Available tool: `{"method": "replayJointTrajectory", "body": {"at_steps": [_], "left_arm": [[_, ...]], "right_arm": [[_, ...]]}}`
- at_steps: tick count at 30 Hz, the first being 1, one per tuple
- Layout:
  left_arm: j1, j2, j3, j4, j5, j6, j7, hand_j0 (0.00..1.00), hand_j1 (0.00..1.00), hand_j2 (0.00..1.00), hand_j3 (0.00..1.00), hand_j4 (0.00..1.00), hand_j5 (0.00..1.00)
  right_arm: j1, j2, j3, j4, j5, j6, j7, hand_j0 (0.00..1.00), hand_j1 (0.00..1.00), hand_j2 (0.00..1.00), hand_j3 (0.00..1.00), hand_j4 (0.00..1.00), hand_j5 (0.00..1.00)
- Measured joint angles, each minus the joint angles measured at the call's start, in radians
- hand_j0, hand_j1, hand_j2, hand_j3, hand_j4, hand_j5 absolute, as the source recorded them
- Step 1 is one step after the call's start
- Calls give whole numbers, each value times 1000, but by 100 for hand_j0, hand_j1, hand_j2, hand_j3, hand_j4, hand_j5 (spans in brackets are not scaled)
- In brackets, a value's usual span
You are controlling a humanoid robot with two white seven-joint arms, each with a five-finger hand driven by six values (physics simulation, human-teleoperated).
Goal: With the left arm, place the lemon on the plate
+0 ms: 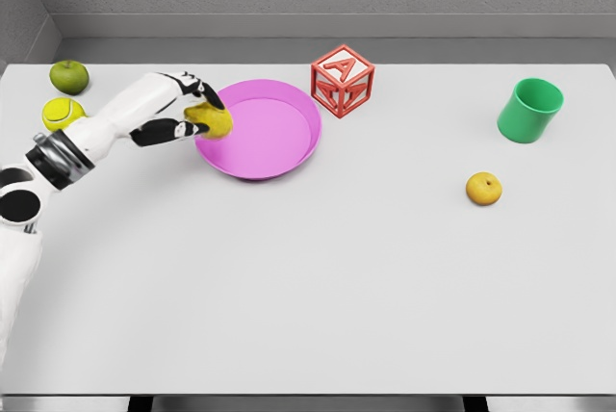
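Observation:
A yellow lemon [213,119] sits in my left hand [197,109], whose dark-tipped fingers curl around it. The hand holds it over the left rim of the pink plate [279,157], which lies on the white table left of centre. My left arm comes in from the lower left and reaches up to the plate's edge. No right arm shows in the head view.
A green apple [68,75] and a yellow tennis ball [62,113] lie at the far left. A red letter block [343,80] stands just right of the plate. A green cup [529,110] and an orange fruit [483,188] are on the right.

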Motion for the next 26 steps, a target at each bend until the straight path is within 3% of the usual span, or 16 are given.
{"method": "replayJointTrajectory", "body": {"at_steps": [2,9,12,19,26], "left_arm": [[-21,-28,-16,0,2,0,2,100,100,100,100,100,100],[-11,-59,-34,-25,2,0,5,100,100,100,100,100,100],[64,0,-3,-49,2,-1,4,100,100,100,100,100,100],[172,133,64,-78,3,0,1,100,100,100,100,100,100],[202,177,106,-79,4,0,0,100,100,100,100,100,100]], "right_arm": [[0,0,0,0,0,0,0,100,100,100,100,100,100],[0,0,0,0,0,0,0,100,100,100,100,100,100],[0,0,0,0,0,0,0,100,100,100,100,100,100],[0,0,0,0,0,0,0,100,100,100,100,100,100],[0,0,0,0,0,0,0,100,100,100,100,100,100]]}}
